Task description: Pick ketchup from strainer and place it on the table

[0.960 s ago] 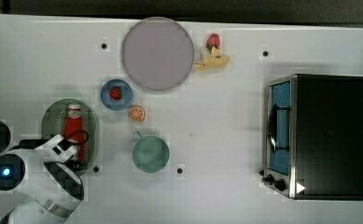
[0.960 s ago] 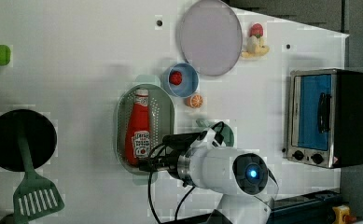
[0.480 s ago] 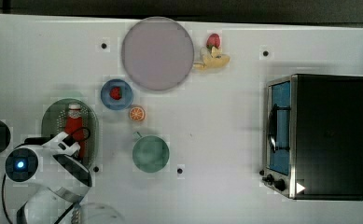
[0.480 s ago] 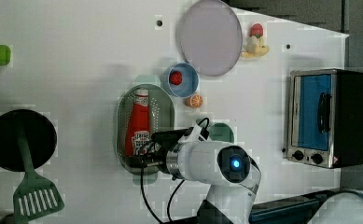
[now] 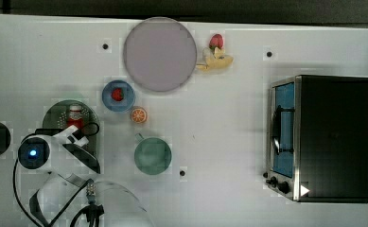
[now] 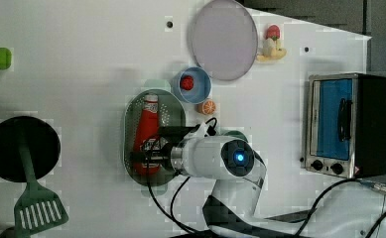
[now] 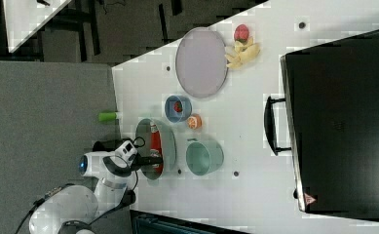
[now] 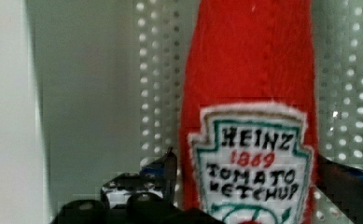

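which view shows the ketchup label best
The wrist view: the ketchup is close up, its label readable. The left view shows only the bottle's upper part in the strainer; in the top and right views the arm covers part of it.

Red ketchup (image 8: 249, 70) (white label) in pale green perforated strainer (image 8: 100, 93).

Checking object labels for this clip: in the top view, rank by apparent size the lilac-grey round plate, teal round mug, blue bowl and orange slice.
1. Lilac-grey round plate
2. Teal round mug
3. Blue bowl
4. Orange slice

White rounded arm (image 6: 215, 158), blue glowing light, black cables, black fingers (image 8: 165, 170).
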### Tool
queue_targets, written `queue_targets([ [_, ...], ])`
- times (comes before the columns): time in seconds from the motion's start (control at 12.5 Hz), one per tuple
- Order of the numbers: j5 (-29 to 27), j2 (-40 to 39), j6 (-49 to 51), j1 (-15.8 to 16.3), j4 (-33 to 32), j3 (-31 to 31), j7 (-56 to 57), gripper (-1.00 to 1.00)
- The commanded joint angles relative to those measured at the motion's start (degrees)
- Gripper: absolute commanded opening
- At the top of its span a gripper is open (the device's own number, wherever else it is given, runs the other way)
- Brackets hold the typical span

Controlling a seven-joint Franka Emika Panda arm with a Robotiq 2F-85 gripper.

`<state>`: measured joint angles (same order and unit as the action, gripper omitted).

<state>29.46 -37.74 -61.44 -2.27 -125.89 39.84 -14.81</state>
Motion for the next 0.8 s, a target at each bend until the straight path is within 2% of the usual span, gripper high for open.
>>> queue_targets([
  [0.08, 0.1, 1.2, 0.4, 1.8, 0.5, 0.0, -3.5, 0.43],
  [0.16, 0.1, 1.2, 0.1, 1.8, 0.5, 0.4, -3.5, 0.21],
  [0.32, 0.1, 2.6, 1.0, 1.5, 0.7, 1.1, -3.6, 0.19],
  [0.56, -1.1, 9.0, 3.6, 0.7, 0.7, 2.7, -3.5, 0.19],
  [0.8, -10.1, 17.2, 11.9, -1.0, 1.2, 6.7, -3.6, 0.19],
])
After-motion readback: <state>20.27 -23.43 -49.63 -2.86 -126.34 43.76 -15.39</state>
